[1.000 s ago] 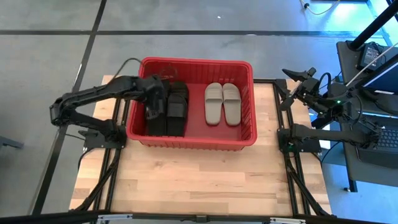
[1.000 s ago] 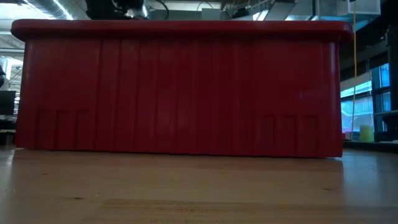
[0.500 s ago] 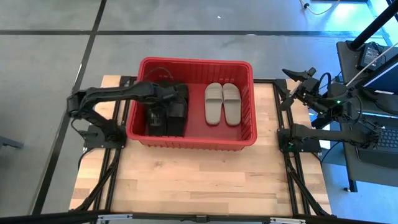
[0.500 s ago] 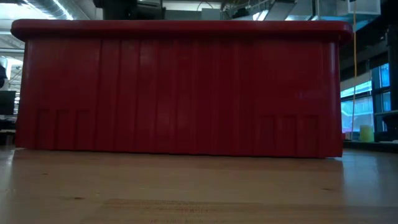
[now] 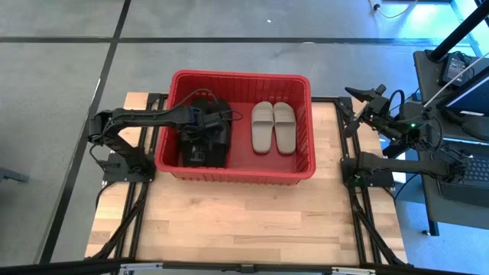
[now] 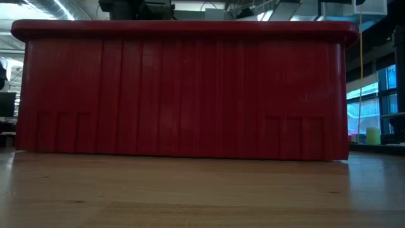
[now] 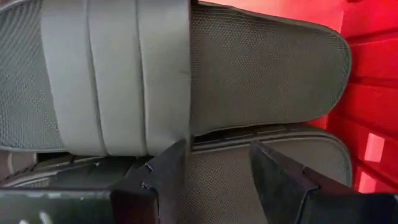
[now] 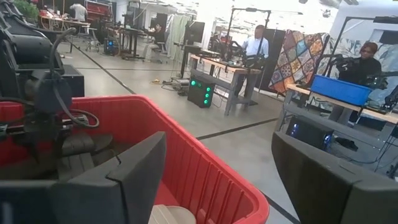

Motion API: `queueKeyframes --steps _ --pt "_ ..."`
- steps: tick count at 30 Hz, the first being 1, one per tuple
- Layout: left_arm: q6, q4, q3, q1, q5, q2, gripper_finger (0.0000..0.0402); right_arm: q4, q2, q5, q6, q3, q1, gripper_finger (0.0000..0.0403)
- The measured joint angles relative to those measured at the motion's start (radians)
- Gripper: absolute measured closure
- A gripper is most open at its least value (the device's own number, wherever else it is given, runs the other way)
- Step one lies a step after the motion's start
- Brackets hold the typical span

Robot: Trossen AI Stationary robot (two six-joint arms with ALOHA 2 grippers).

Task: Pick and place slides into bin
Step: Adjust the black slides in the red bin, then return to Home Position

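The red bin [image 5: 241, 75] stands at the table's far middle and fills the low view [image 6: 183, 88]. On its floor lie two beige slides [image 5: 273, 126] side by side at the right, and black slides [image 5: 205, 145] packed together at the left. My left gripper [image 5: 202, 126] points down inside the bin above the black slides. In its wrist view the open fingers [image 7: 217, 155] stand apart just over one black slide's footbed [image 7: 217, 174], beside another's ribbed strap [image 7: 112, 74]. My right gripper [image 5: 353, 90] waits open, level, beyond the bin's right end [image 8: 217, 180].
Bare wooden tabletop [image 5: 244, 221] stretches from the bin to the near edge. The bin's walls [image 8: 205, 180] enclose the left gripper. Black arm frames stand at the table's left and right edges. People and workbenches show far off in the room.
My left gripper has moved toward the table's right edge over the black slides and sunk lower into the bin, rolling a little about its own axis. Its finger gap looks unchanged. The slides lie as before.
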Motion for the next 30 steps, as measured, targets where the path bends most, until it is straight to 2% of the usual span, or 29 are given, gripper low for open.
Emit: queueKeyframes --steps 9,15,17,22,25,30 --pt "-0.033 -0.003 -0.001 0.000 -0.013 -0.008 0.0230 -0.001 0.000 -0.001 0.003 0.000 0.000 0.0111" --pt "-0.077 -0.052 0.106 0.020 -0.004 -0.034 0.0230 0.003 0.000 -0.001 0.027 0.000 0.000 0.0111" --pt "-0.097 -0.042 0.146 0.049 0.012 -0.067 0.0230 0.003 0.000 -0.003 0.041 0.000 0.001 0.0111" --pt "-0.114 0.118 0.156 0.163 0.160 -0.203 0.0230 -0.052 0.000 -0.003 0.071 -0.010 -0.001 0.0111" --pt "-0.136 0.217 0.118 0.226 0.166 -0.299 0.0230 -0.011 -0.006 -0.004 0.099 -0.077 -0.006 0.0111" --pt "-0.184 0.344 0.028 0.320 0.145 -0.440 0.0230 0.189 -0.005 -0.014 0.127 -0.233 -0.024 0.0111"
